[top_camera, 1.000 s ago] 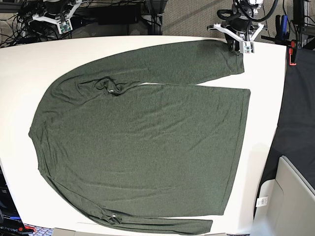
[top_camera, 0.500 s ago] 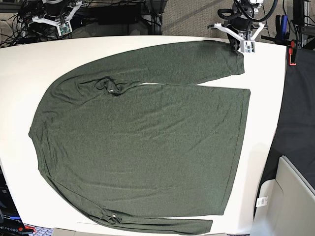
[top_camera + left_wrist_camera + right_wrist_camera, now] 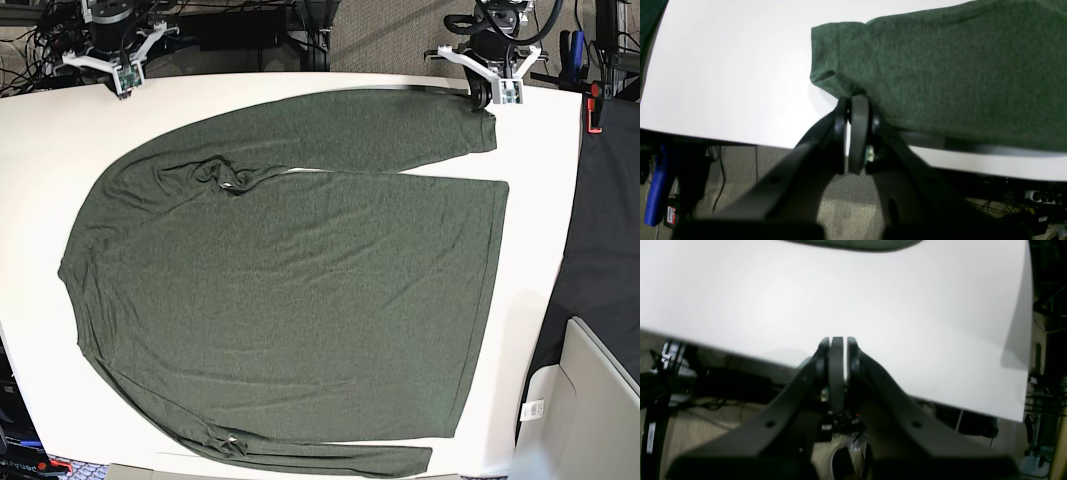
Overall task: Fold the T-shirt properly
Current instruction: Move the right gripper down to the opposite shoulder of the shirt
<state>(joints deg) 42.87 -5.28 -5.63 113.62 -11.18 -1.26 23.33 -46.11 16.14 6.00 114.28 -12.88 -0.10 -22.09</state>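
Note:
The dark olive-green T-shirt lies flat on the white table, with one long sleeve stretched along the far edge and the other along the near edge. My left gripper is at the far sleeve's cuff. In the left wrist view this gripper is shut on the cuff's edge, and a shadow runs under the raised hem. My right gripper hovers at the table's far left edge. In its wrist view the right gripper is shut and empty, with only the T-shirt's edge at the top.
A blue clamp and a red clamp sit at the table's far right corner. A black cloth hangs to the right, and a pale bin stands below it. Cables crowd the floor behind the table.
The left gripper closed on the far sleeve's cuff and drew back slightly toward the table's far edge. The right gripper shifted a little closer to the table.

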